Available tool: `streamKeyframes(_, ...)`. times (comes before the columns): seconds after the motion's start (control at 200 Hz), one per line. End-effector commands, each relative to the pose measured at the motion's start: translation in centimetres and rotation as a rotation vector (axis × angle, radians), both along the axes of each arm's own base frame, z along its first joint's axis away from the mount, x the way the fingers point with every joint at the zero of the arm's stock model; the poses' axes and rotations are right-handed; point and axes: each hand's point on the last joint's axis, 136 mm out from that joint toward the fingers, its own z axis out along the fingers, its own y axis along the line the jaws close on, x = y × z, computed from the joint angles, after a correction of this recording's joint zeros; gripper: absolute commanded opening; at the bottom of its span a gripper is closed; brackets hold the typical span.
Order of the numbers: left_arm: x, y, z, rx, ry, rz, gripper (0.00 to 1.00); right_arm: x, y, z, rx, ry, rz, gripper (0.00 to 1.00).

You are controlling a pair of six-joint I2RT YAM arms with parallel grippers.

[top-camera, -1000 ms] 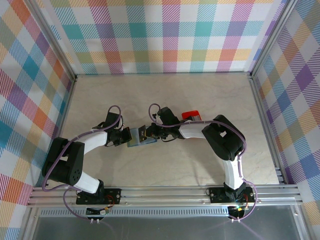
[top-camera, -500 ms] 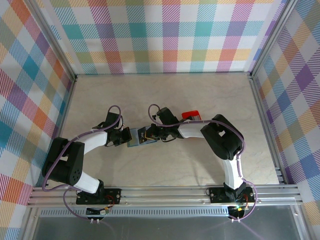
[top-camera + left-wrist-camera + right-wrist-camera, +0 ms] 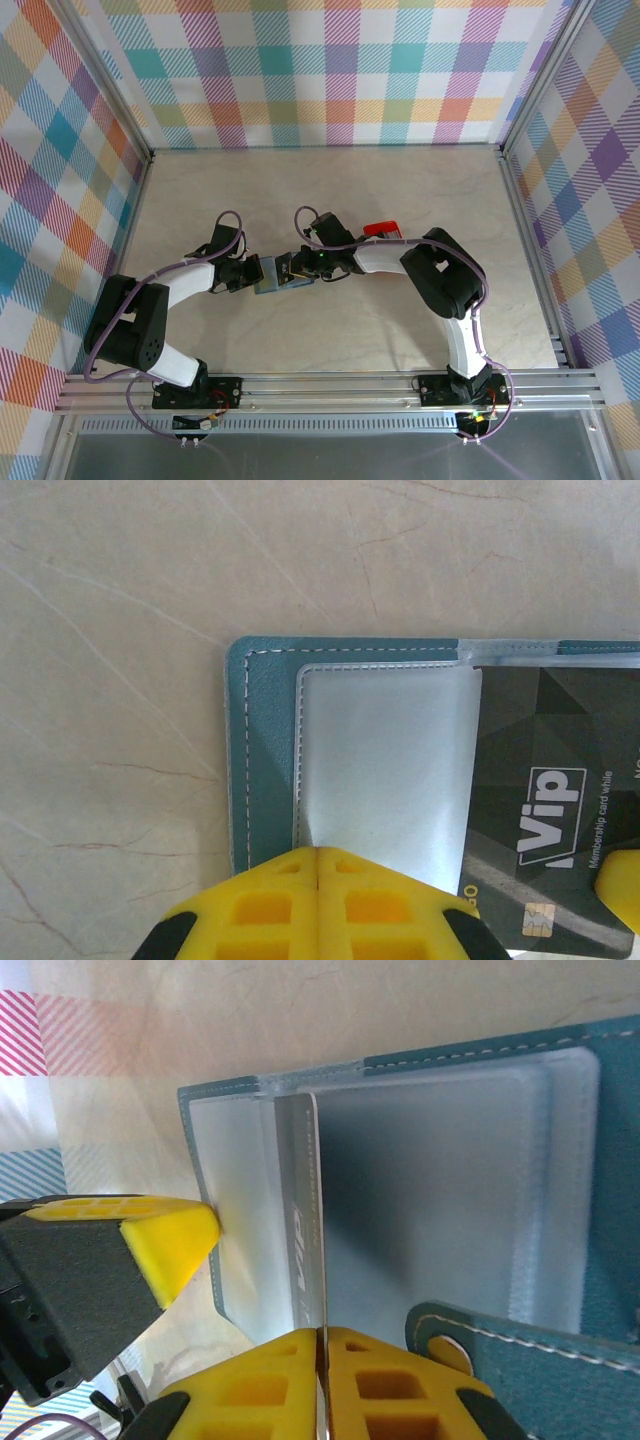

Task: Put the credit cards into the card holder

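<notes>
Left gripper (image 3: 316, 870) clamped on pocket edge of open teal card holder (image 3: 262, 750), anchoring it flat on table (image 3: 120, 630). Right gripper (image 3: 322, 1348) pinches VIP credit card (image 3: 300, 1230) edge-on, partway into clear pocket (image 3: 385, 760), seemingly to steer it in.

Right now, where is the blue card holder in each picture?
Top external: card holder in the middle of the table.
Left wrist: centre to right edge, lying open.
Right wrist: across the right side.
Landmark in both wrist views: the grey card at its clear pocket.
</notes>
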Motion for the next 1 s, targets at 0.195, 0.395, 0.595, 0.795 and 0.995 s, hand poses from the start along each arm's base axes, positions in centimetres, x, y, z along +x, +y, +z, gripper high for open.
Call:
streamKeyframes(0.195, -0.3, 0.2, -0.3, 0.003, 0.023, -0.008, 0.05, -0.5, -0.3, -1.0, -0.069, 0.020, 0.012, 0.24)
streamKeyframes(0.395, -0.3, 0.3, 0.1, 0.008, 0.014, -0.011, 0.06, -0.3, -0.4, -0.1, -0.116, -0.032, 0.046, 0.32)
streamKeyframes(0.595, 0.0, 0.2, 1.0, 0.008, -0.008, -0.026, 0.06, -0.4, -0.5, -0.1, -0.153, -0.039, 0.088, 0.37)
streamKeyframes(0.795, 0.1, -0.1, 1.1, -0.002, -0.006, -0.031, 0.07, -0.3, -0.4, 0.1, -0.168, -0.051, 0.110, 0.37)
streamKeyframes(0.995, 0.2, 0.0, 1.2, -0.002, -0.010, -0.030, 0.08, 0.0, 0.0, 0.7, -0.197, -0.088, 0.134, 0.38)
